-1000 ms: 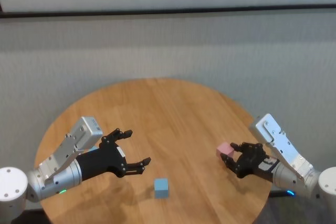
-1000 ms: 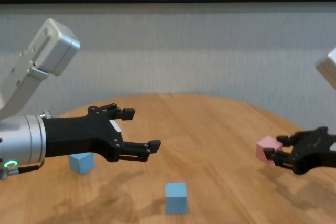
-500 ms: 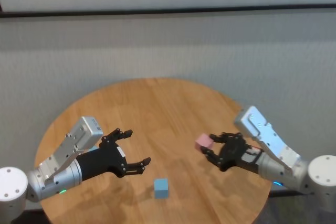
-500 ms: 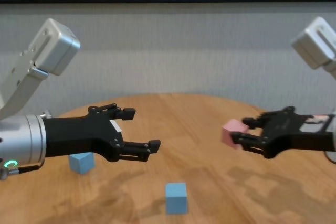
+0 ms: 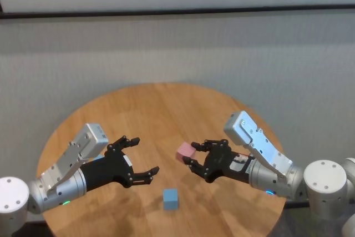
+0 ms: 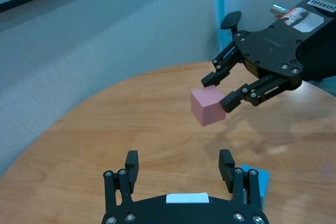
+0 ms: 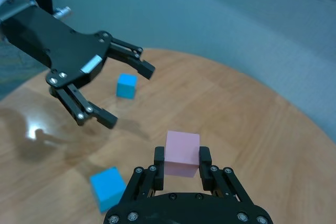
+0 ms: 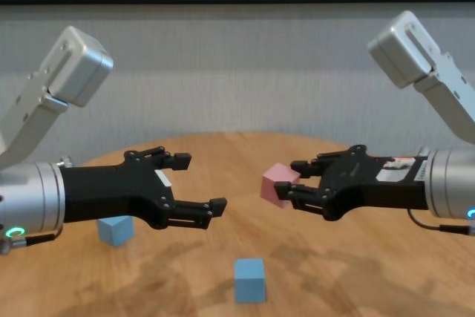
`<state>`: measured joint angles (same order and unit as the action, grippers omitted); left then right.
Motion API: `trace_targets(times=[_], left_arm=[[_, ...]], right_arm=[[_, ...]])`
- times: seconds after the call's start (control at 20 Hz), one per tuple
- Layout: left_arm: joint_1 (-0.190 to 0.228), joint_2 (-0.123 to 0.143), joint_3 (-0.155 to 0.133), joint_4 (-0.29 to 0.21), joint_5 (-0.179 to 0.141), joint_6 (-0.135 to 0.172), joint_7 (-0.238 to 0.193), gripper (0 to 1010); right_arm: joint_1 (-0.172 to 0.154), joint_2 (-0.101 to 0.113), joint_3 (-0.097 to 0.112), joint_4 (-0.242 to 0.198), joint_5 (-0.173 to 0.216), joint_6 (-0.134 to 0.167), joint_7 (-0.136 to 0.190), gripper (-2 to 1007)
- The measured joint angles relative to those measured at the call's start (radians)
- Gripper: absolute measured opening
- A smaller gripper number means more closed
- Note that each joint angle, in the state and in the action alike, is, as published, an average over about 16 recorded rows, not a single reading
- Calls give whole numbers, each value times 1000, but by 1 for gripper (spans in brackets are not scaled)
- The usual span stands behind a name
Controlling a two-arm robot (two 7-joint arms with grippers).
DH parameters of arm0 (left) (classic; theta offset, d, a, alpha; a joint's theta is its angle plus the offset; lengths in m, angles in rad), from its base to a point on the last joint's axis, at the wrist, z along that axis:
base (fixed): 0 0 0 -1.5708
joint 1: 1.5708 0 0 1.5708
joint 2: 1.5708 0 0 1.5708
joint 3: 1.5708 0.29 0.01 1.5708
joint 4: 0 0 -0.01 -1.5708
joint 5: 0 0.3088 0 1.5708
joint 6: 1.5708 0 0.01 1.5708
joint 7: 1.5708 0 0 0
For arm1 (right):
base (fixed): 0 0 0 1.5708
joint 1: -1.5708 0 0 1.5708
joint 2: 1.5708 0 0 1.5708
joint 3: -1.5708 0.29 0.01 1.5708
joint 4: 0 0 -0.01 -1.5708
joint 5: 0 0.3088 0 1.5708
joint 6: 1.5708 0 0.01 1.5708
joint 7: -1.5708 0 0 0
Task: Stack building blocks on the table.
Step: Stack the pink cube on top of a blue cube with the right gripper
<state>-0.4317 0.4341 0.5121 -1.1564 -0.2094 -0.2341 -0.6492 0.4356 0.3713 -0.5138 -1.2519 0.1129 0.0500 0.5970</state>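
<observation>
My right gripper (image 5: 190,156) is shut on the pale pink block (image 5: 184,149) and holds it in the air over the middle of the round wooden table (image 5: 166,106). The pink block also shows in the chest view (image 8: 276,183) and the right wrist view (image 7: 182,150). One light blue block (image 5: 170,198) lies on the table near the front edge, below and a little left of the pink one. The second light blue block (image 8: 115,229) sits behind my left gripper (image 5: 145,155). That gripper is open and empty, and hovers left of the pink block.
A grey wall (image 5: 177,48) with a dark rail stands behind the table. The far half of the tabletop (image 8: 245,150) holds no objects. The table's round edge curves close on both sides.
My right gripper has moved left from the table's right edge to its middle, carrying the pink block. The left arm and both blue blocks have not moved.
</observation>
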Motion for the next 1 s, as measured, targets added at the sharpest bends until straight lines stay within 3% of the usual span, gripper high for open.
trace_targets(times=[0.4,1.0], left_arm=[[0,0,0,0,0,0,0,1002],[0,0,0,0,0,0,0,1002]], right_arm=[[-11,-6,-17,-11,60,-11,36,370],[-21,17,-47,-21,106,-4,59,370]])
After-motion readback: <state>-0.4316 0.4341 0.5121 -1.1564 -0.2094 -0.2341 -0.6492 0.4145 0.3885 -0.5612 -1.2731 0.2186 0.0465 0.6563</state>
